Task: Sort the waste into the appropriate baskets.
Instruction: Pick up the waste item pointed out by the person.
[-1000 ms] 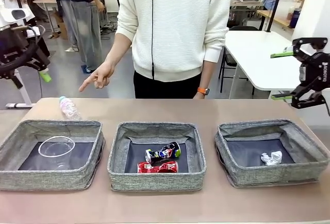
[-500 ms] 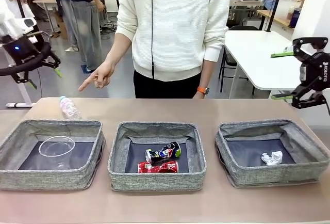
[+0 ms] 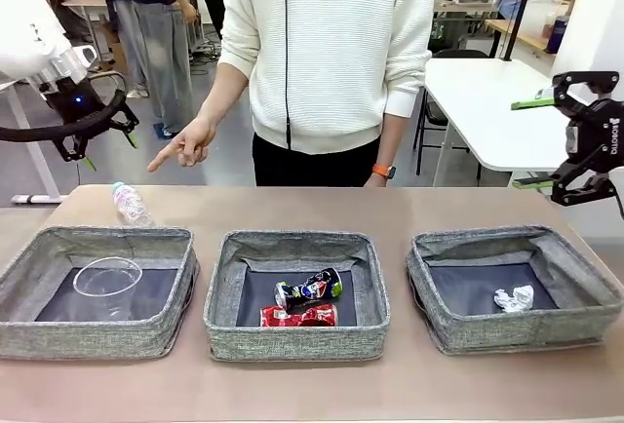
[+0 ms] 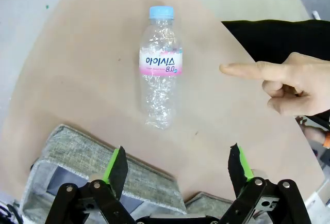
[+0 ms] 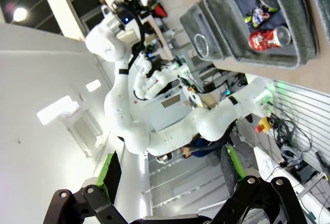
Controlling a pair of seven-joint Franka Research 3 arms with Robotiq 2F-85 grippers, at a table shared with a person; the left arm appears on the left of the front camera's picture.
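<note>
- A clear plastic bottle [image 3: 130,205] lies on its side on the brown table [image 3: 390,204], just behind the far rim of the left basket [image 3: 97,291]. In the left wrist view the bottle [image 4: 160,72] has a light blue cap and a pink and white label band.
- The left basket holds a clear plastic cup [image 3: 107,277] lying on its dark bottom.
- The middle basket [image 3: 295,293] holds a dark printed can [image 3: 309,288] and, just in front of it, a crushed red can [image 3: 298,316]; whether the two touch I cannot tell.
- The right basket [image 3: 514,287] holds a crumpled white paper ball [image 3: 514,297].
- A person in a white sweater stands at the far side; one hand [image 3: 185,143] points a finger down toward the bottle. From the left wrist the hand [image 4: 283,82] points at the bottle from the side, apart from it.
- The left gripper [image 3: 104,145] hangs above the table's far left corner, short of the bottle, its jaws spread wide and empty; its green pads [image 4: 116,164] frame the basket's rim below.
- The right gripper [image 3: 534,142] hangs high at the table's right edge, above the right basket, jaws spread wide, gripping nothing.
</note>
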